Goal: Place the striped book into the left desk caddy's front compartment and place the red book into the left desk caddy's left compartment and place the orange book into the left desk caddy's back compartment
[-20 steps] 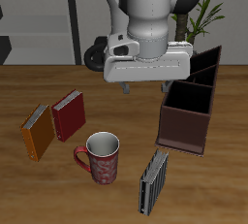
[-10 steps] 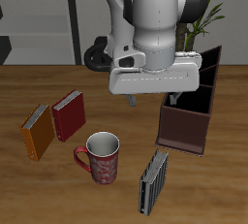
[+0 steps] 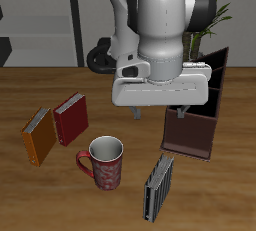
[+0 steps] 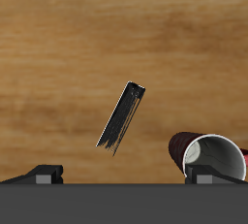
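The gripper [image 3: 158, 112] hangs above the table [image 3: 120, 200] with its fingers [image 4: 44, 174] spread apart and holding nothing; below it stand the striped book [image 4: 122, 117] and, just beside that, one red mug [image 4: 207, 156]. The left desk caddy [image 3: 190, 135] sits beside the striped book, partly hidden by the arm. One red book [image 3: 70, 118] and one orange book [image 3: 39, 136] stand side by side beyond the mug.
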Motion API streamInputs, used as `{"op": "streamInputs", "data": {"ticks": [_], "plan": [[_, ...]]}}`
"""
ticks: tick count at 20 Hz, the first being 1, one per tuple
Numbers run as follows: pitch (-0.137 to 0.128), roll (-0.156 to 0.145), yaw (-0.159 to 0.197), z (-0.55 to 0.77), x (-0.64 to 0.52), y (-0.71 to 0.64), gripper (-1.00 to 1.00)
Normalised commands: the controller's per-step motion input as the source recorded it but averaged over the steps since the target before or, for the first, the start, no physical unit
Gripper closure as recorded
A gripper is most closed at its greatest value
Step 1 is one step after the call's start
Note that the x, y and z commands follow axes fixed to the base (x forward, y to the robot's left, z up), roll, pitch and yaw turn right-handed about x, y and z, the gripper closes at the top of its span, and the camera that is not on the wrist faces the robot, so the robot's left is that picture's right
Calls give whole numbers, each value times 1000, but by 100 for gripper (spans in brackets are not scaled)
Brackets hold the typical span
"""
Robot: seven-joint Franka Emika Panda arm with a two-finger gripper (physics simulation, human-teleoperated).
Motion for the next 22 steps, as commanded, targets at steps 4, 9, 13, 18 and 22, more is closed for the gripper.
{"op": "streamInputs", "data": {"ticks": [4,9,13,18,22], "plan": [[0,-3,-31,-189,211,2,-100],[-1,-1,-44,-249,149,-3,-100],[-18,6,-31,-244,106,19,-100],[-51,1,-48,-211,108,29,-100],[-41,18,-11,-176,43,53,-100]]}}
